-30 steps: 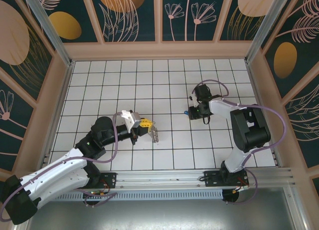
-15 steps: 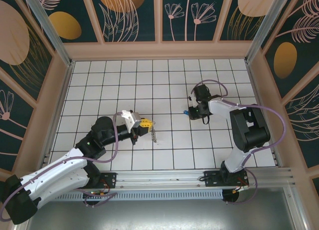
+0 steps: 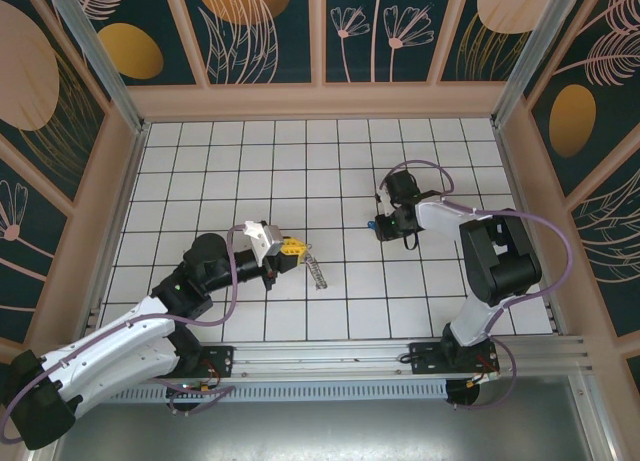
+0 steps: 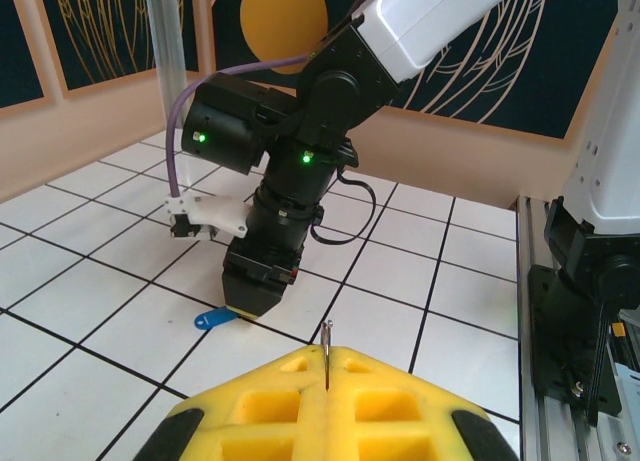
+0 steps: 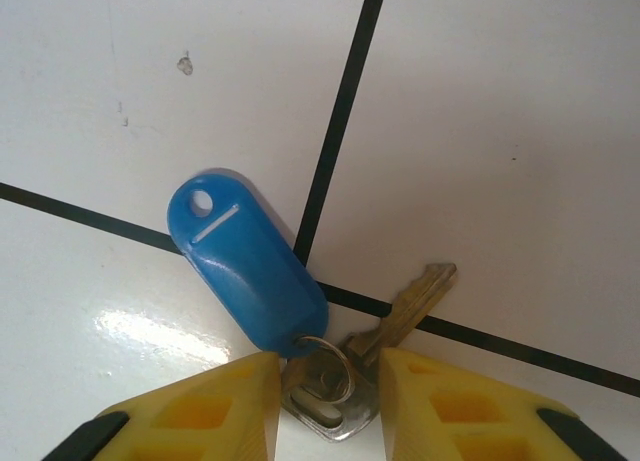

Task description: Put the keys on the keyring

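Observation:
The keys (image 5: 390, 326) lie flat on the white tiles: a brass-bladed key on a small split ring with a blue plastic tag (image 5: 245, 266). My right gripper (image 5: 328, 406) points straight down, its yellow fingers (image 5: 200, 416) pressed against both sides of the key's head. From above, that gripper (image 3: 381, 227) stands over the blue tag (image 3: 371, 224). My left gripper (image 3: 297, 249) is shut on the keyring (image 3: 316, 272), which dangles from its tip well above the floor. In the left wrist view a thin metal piece of the keyring (image 4: 326, 343) sticks up between the shut left gripper (image 4: 327, 366).
The right arm (image 4: 290, 161) rises ahead of the left wrist camera, with the blue tag (image 4: 215, 319) at its foot. An aluminium rail (image 3: 330, 366) runs along the near edge. Wooden walls (image 3: 320, 101) enclose the tiled floor.
The dangling keyring has swung slightly to the right under my left gripper. My right gripper has edged a little to the left over the keys.

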